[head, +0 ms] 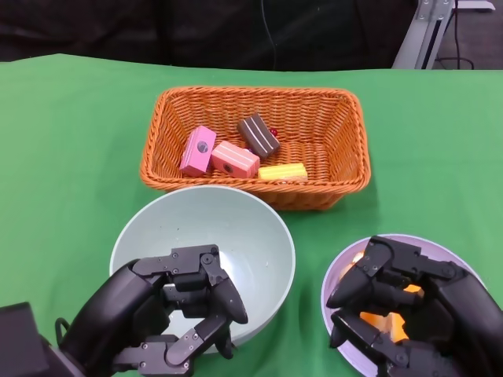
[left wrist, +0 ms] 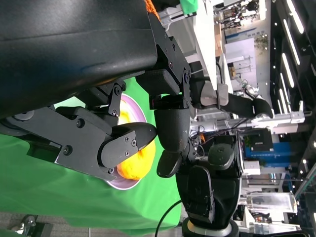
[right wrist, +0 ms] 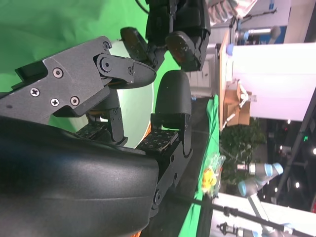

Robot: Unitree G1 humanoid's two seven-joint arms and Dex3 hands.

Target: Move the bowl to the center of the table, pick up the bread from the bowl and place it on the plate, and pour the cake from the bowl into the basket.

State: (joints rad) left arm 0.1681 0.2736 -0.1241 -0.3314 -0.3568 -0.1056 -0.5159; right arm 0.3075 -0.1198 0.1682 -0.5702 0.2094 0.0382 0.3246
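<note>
Bowl [head: 236, 228]: pale green, upright on the green surface [head: 71, 141], near the front edge, just in front of the basket and left of the plate. No contents visible inside.

Bread [head: 377, 320]: orange-yellow piece lying on the plate, mostly hidden under the right hand in the head view; seen more fully in the left wrist view [left wrist: 136, 163].

Plate [head: 440, 250]: lilac, round, at the front right of the surface, close beside the bowl but apart from it.

Basket [head: 346, 126]: orange wicker, rectangular, behind the bowl, its front wall almost touching the bowl's far rim. Holds four cake pieces: a pink block [head: 198, 150], a lighter pink block [head: 234, 159], a brown striped slice [head: 258, 134] and a yellow striped piece [head: 283, 171].

Left hand [head: 177, 310]: in the air above the bowl, fingers pointing level; it does not grip the rim.

Right hand [head: 401, 302]: over the plate, above the bread, fingers pointing level and nearly closed; nothing seen held between them.

Background: dark curtain behind the surface; a metal stand [head: 428, 31] at the far right.
</note>
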